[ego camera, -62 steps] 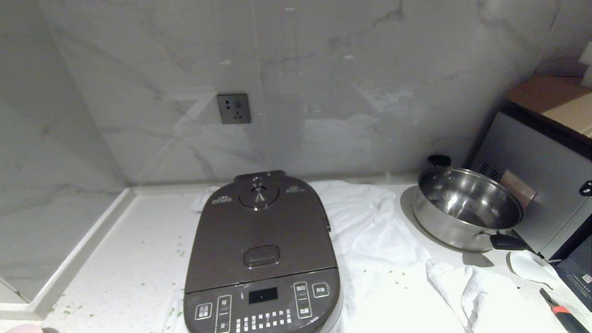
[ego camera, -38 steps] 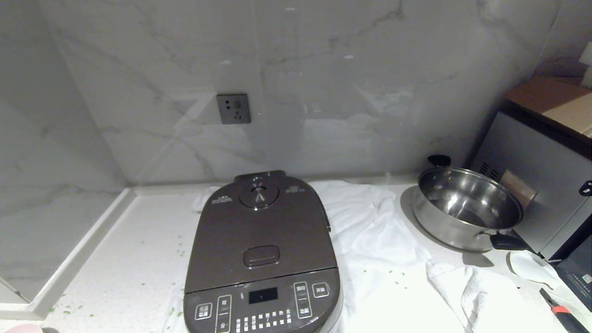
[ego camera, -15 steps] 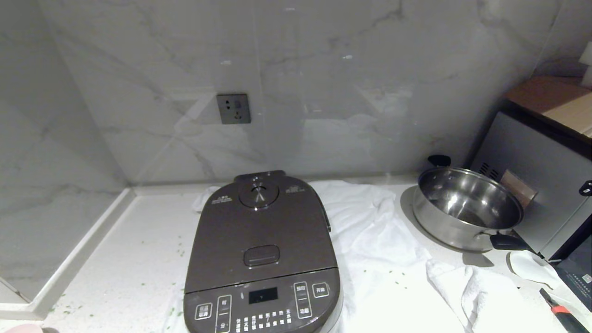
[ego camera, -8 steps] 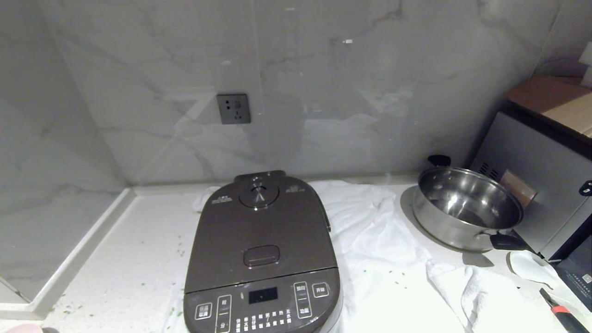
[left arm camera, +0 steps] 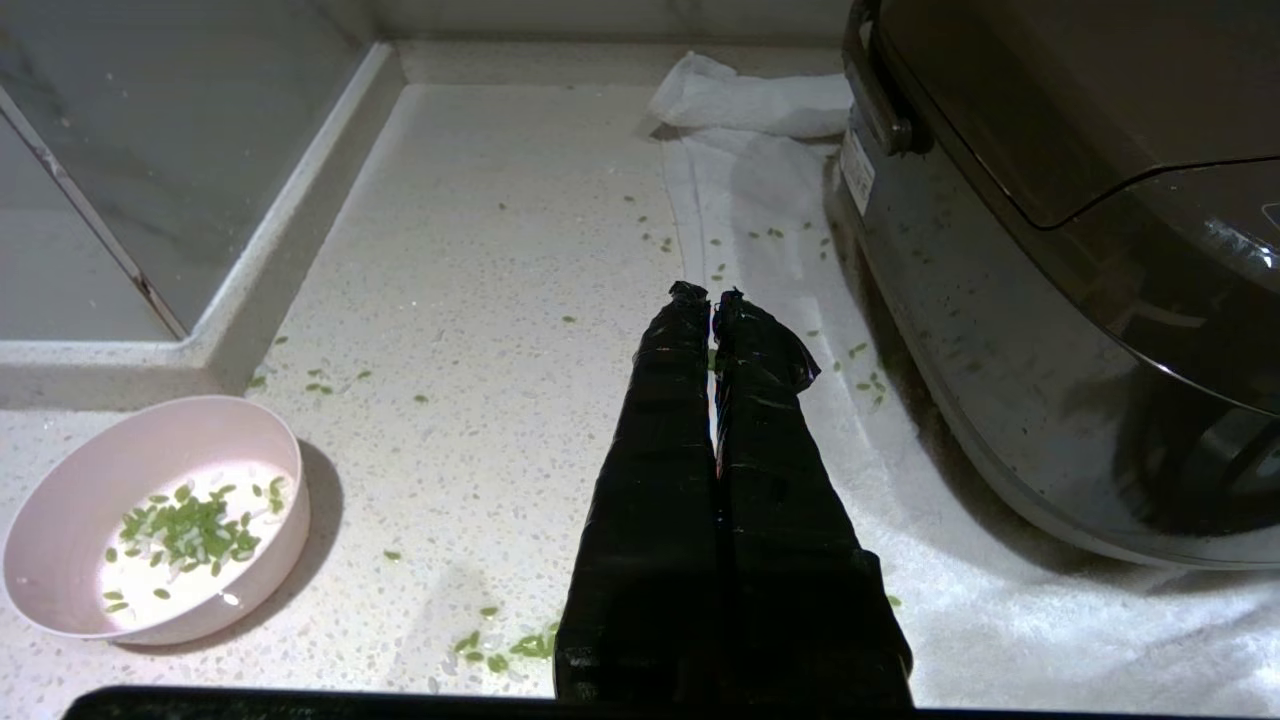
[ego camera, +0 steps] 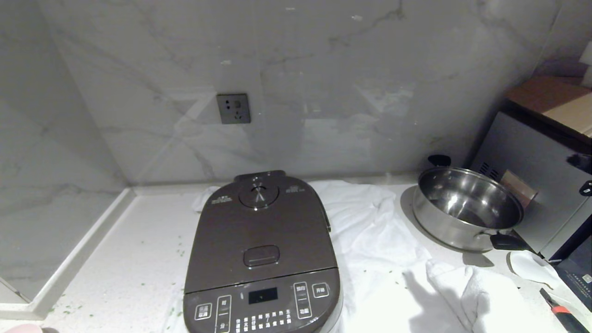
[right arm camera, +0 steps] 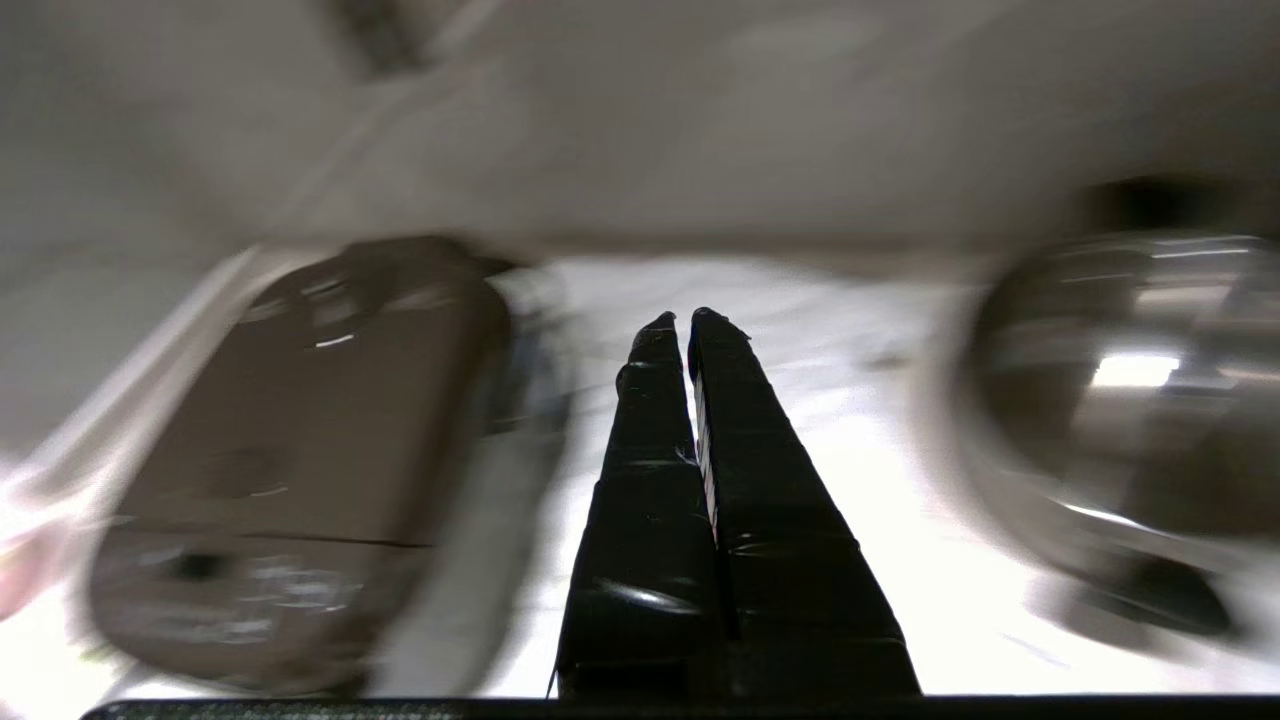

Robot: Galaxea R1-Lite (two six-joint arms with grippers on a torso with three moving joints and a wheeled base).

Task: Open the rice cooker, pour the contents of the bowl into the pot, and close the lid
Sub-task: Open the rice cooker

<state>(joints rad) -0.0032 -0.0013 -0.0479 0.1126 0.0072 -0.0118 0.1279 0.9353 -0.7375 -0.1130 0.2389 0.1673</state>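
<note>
The rice cooker [ego camera: 262, 259] sits on a white towel [ego camera: 374, 240] at the middle of my counter, its lid [ego camera: 260, 233] down flat. My left gripper [left arm camera: 708, 302] hangs clenched and empty above the speckled counter [left arm camera: 480, 260], just beside the cooker's side wall. The pink bowl [left arm camera: 150, 520] with its green grains [left arm camera: 185, 525] stands well apart from it near the counter's raised edge, loose grains scattered around. My right gripper [right arm camera: 680, 325] is pressed together too, holding nothing, between the cooker and the steel saucepan [ego camera: 467, 208].
</note>
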